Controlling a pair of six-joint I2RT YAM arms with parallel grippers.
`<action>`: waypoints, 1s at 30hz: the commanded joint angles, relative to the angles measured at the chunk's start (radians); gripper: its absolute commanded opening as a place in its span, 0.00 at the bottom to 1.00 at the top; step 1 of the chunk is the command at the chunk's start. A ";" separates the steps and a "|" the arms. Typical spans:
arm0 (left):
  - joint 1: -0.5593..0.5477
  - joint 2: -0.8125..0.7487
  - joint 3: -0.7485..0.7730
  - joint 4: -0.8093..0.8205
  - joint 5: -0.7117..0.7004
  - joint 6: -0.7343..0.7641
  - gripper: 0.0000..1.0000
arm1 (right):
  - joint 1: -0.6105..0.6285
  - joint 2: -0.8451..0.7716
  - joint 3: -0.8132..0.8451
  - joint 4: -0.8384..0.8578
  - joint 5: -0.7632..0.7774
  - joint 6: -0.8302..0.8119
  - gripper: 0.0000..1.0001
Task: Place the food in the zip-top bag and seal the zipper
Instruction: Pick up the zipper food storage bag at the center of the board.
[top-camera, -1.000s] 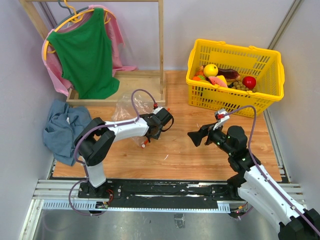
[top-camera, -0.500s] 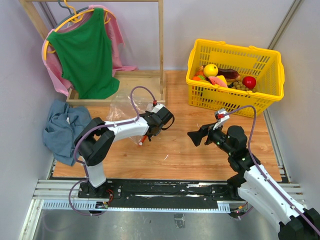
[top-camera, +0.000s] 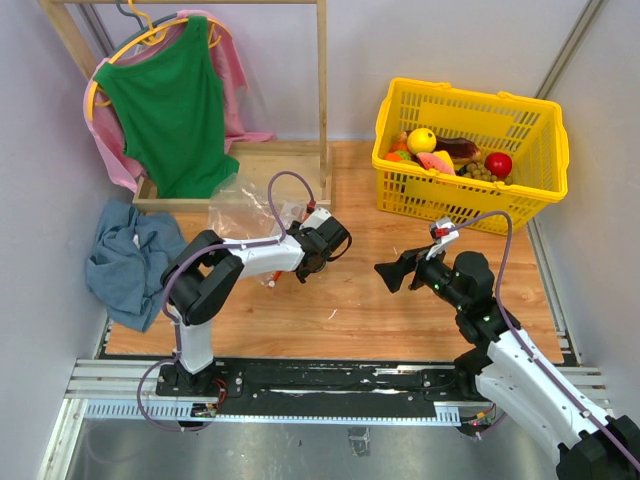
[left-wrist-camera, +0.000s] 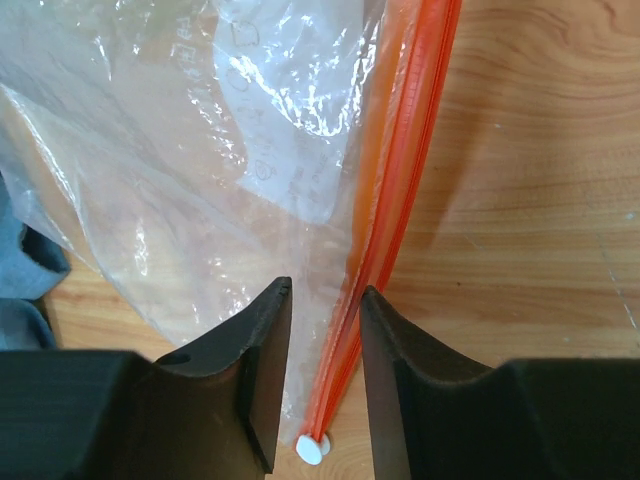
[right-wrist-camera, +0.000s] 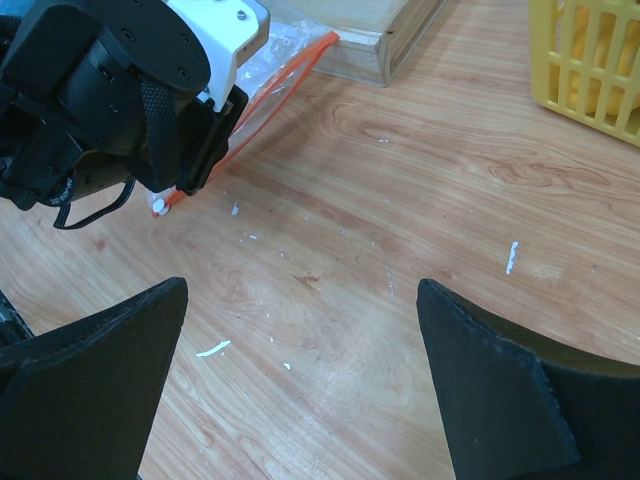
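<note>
- Close left gripper (left-wrist-camera: 325, 290) only once centred. For now it is narrowly parted and clamped on nothing, astride the zipper (left-wrist-camera: 400, 170) just above the white slider tab (left-wrist-camera: 312, 449), with the strip nearer one finger than the other.
- Nudge sideways until the orange band runs midway between the fingers, and square up with its line, so as to pinch the stiff strip and not loose film alone.
- Treat the zip-top bag (left-wrist-camera: 200, 150) as empty and lying flat on the wooden table (right-wrist-camera: 400, 220), with crumpled film on one side of the strip and the blue cloth (left-wrist-camera: 20, 290) near its edge.
- Expect thin, slippery plastic: squeeze firmly, lift slowly, and watch for film sliding out.
- Cannot tell whether the two orange tracks are pressed together. Check before pulling, and take a single lip if the aim is to open the mouth.
- Judge the task as barely begun, with all the food (top-camera: 422, 140) in the yellow basket (top-camera: 470, 215) at the far right and well apart from the bag.
- Turn the mouth toward the basket side while lifting, to shorten each carry.
- Use right gripper (right-wrist-camera: 302, 288), now spread wide, holding nothing and hovering over bare wood between bag and basket, for the opposite lip or for fetching fruit.
- Avoid dragging the bag under the left wrist, which would hide the mouth.
</note>
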 joint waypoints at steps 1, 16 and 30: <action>0.000 0.006 0.015 0.045 -0.124 0.011 0.36 | 0.011 -0.007 -0.016 0.045 -0.004 0.007 0.99; 0.047 0.041 -0.016 0.126 -0.198 0.038 0.13 | 0.011 -0.009 -0.021 0.056 -0.015 0.010 0.99; 0.011 -0.207 0.024 -0.079 -0.054 -0.119 0.00 | 0.030 0.056 0.009 0.141 -0.008 0.079 0.99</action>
